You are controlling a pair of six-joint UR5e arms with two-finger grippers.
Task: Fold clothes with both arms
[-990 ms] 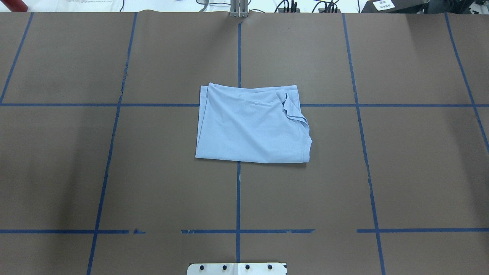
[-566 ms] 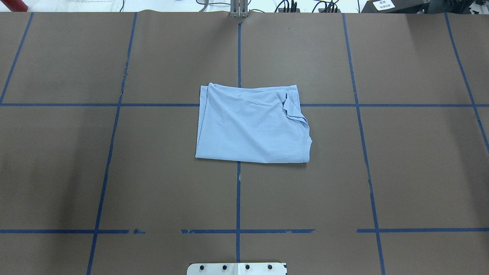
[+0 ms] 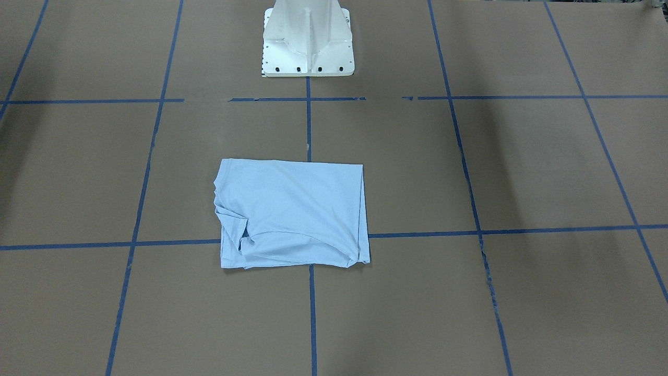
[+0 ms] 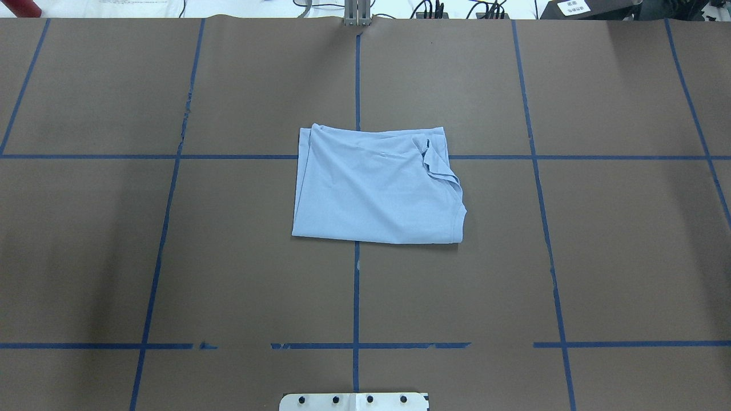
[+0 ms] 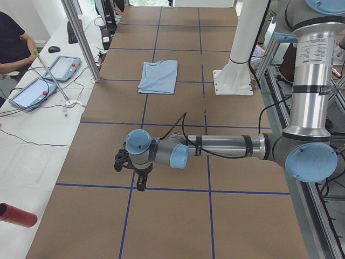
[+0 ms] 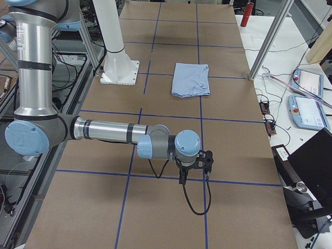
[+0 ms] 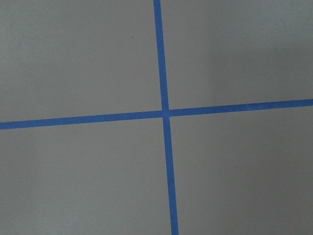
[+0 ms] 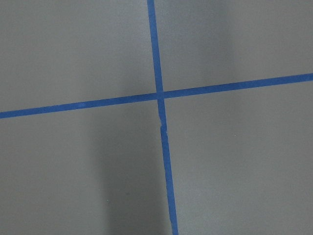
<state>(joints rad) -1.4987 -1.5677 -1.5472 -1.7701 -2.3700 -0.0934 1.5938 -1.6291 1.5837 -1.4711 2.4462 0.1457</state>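
Blue T-shirt [image 4: 374, 185]: one, lying folded mid-table, at twelve o'clock from my pedestal [image 4: 354, 401].
Left claw [image 5: 140, 179]: one, hovering well off at the shirt's nine o'clock; I am not managing to tell whether it is spread or pressed together.
Right claw [image 6: 182, 174]: one, hovering well off at three o'clock; same doubt.
Risk: one sleeve flap [image 4: 440, 165] is bunching at the shirt's two o'clock; I am judging that a snagging claw could drag the fold open.

Robotics lab (gridded table [image 4: 228, 257], teach pendants [image 5: 63, 67])

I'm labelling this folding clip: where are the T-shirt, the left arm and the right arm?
T-shirt [image 4: 374, 191]: overhead view, middle of the folded cloth.
Left arm [image 5: 221, 146]: left-end view, its silver forearm tube.
Right arm [image 6: 104, 129]: right-end view, its silver forearm tube.
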